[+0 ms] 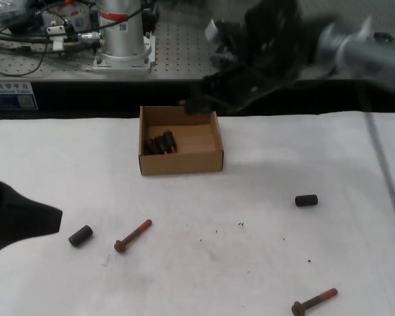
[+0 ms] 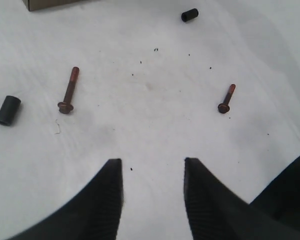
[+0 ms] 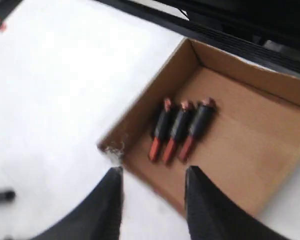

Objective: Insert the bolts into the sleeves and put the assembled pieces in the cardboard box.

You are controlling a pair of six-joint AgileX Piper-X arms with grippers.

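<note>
Rust-coloured steel bolts (image 1: 132, 237) and black cylindrical sleeves (image 1: 80, 236) lie loose on white cloth (image 1: 250, 263); three assembled pieces (image 3: 179, 129) sit in the brown cardboard box (image 1: 181, 163). Left gripper (image 2: 151, 162) and right gripper (image 3: 152, 172): fingers spread, empty. Bolts judged rigid, roll-prone; grip mid-shank.

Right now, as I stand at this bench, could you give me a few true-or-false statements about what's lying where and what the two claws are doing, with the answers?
1. Three assembled pieces lie side by side in the cardboard box. True.
2. Every bolt is already in a sleeve. False: two bolts lie bare on the white cover, apart from the two loose sleeves.
3. The left gripper holds a bolt. False: it is open and empty.
4. The right gripper hangs over the box's edge, open and empty. True.
</note>
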